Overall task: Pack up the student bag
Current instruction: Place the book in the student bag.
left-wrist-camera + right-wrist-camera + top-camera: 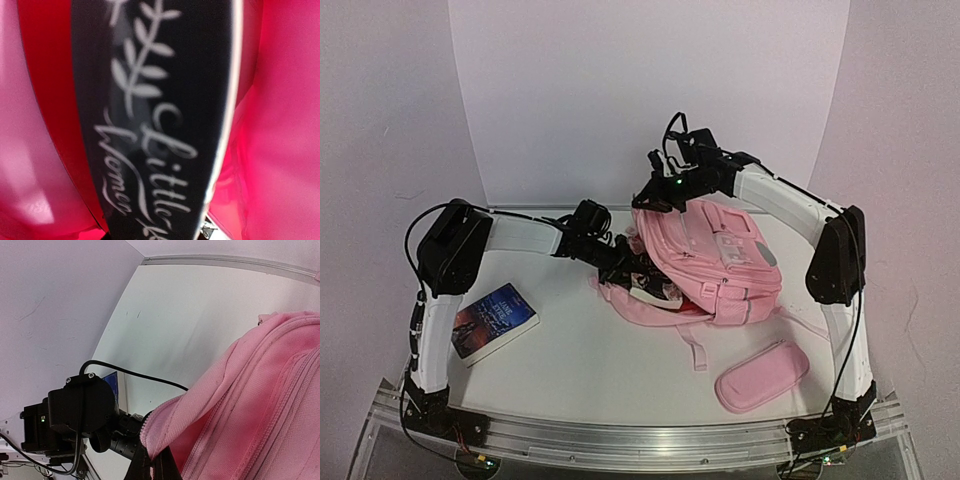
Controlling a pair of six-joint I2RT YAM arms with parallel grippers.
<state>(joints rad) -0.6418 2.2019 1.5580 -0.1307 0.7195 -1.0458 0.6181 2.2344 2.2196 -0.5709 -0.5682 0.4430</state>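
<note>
The student bag (715, 262) is a large pink backpack lying at the table's middle right, its main opening facing left. My right gripper (653, 203) is shut on the bag's zip edge (160, 440) and holds it lifted; its fingertips (142, 467) pinch the fabric. My left gripper (623, 263) is at the mouth of the opening, holding a dark book with white "Little Women" script (160, 125) that sits between the red-pink inner walls (280, 150). The left fingers are hidden behind the book.
A blue paperback (492, 322) lies on the table at the left, by the left arm. A small oblong pink pencil case (762, 377) lies near the front right. A loose bag strap (695, 350) trails toward the front edge. The white backdrop wall stands behind.
</note>
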